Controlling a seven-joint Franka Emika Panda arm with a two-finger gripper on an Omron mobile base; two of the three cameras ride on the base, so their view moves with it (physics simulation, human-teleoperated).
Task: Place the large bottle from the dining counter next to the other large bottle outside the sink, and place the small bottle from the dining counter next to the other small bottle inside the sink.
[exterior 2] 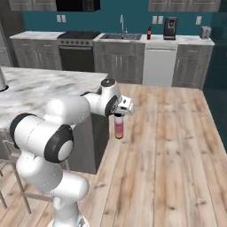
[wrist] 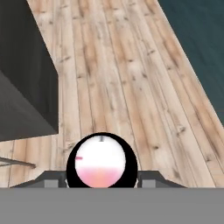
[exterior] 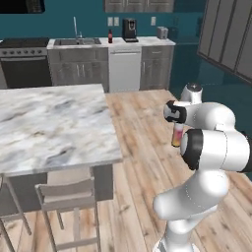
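Note:
My gripper (exterior 2: 119, 113) is shut on the top of a bottle (exterior 2: 119, 128) of pink and orange liquid. The bottle hangs upright below the hand, over the wooden floor, just off the marble dining counter (exterior 2: 35, 84). In the left base view the same bottle (exterior: 177, 136) shows below the gripper (exterior: 177, 123), right of the dining counter (exterior: 49, 123). In the hand view I look down on the bottle (wrist: 101, 161) between the jaws. Across the room a dark bottle (exterior: 110, 36) stands on the worktop right of the sink (exterior: 76, 42). I cannot see inside the sink.
A coffee machine (exterior: 129, 29) and a toaster (exterior: 162, 33) stand on the far worktop, with a stove (exterior: 24, 64) at its left. Stools (exterior: 69, 197) stand at the dining counter's near side. Open wooden floor (exterior 2: 168, 133) runs to the sink counter. Dark cabinets (exterior: 229, 39) line the right wall.

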